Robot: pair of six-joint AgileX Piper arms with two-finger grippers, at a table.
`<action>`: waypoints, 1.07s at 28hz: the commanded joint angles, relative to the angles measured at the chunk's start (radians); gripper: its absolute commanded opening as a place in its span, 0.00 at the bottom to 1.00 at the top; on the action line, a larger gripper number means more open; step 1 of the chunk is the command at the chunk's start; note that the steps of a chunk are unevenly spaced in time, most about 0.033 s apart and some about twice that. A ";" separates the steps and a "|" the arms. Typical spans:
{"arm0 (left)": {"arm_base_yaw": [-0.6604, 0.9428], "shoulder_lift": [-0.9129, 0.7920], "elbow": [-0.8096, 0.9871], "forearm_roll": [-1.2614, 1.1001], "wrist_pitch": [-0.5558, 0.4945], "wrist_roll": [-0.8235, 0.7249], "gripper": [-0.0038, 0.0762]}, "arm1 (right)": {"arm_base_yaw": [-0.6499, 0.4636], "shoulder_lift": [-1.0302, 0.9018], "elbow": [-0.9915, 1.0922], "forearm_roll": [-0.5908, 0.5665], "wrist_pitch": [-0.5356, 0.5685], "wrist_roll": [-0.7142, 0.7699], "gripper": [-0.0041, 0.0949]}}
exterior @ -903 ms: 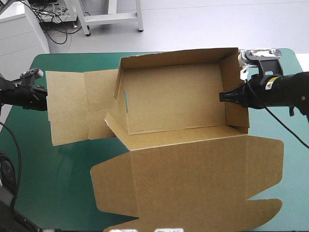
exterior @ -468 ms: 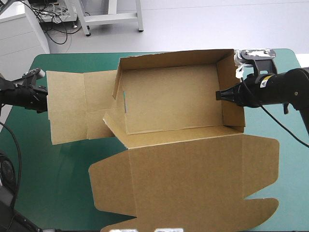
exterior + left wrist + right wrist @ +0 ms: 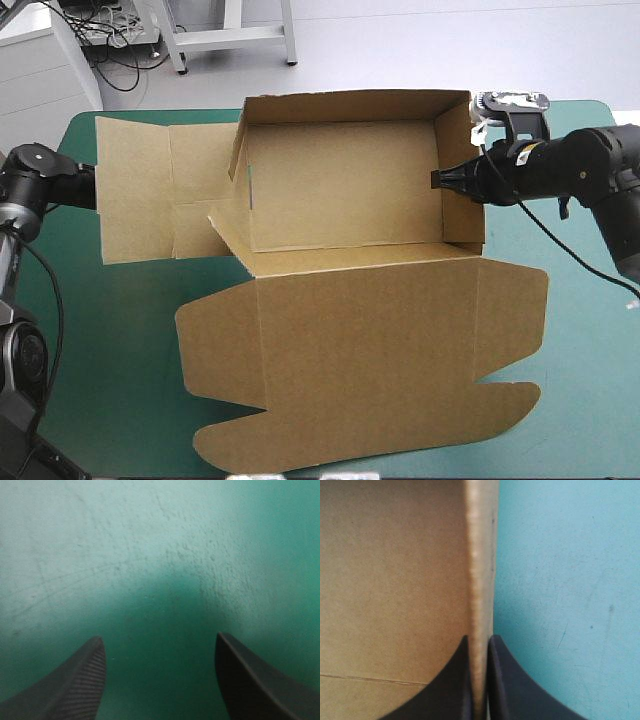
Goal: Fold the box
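**Light, stiff board: take it by the wall edges**

Nearest, the lid [image 3: 360,370] of the brown box [image 3: 345,205] slants above the teal-green bench [image 3: 110,370]. Beyond it, the tray stands open mid-bench. The right gripper [image 3: 479,639] pinches the right wall [image 3: 458,170]. The left gripper [image 3: 158,640] hangs spread over bare cover. The board looks light and stiff, probably bending only at its creases.

Nothing written, printed or numbered can be read in any view. The brown box [image 3: 340,190] is plain board. A small pale sticker [image 3: 521,151] on the right arm [image 3: 570,165], at three o'clock from the box, is too small to read.
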 commanded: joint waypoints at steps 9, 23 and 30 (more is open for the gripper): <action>-0.041 -0.063 -0.024 -0.145 0.081 -0.004 0.60 | -0.003 0.021 -0.028 -0.075 -0.112 0.044 0.03; -0.104 -0.132 -0.026 -0.304 0.081 0.009 0.60 | -0.003 0.069 -0.028 -0.089 -0.123 0.044 0.03; -0.170 -0.144 -0.026 -0.395 0.081 0.009 0.60 | -0.003 0.069 -0.028 -0.100 -0.123 0.044 0.03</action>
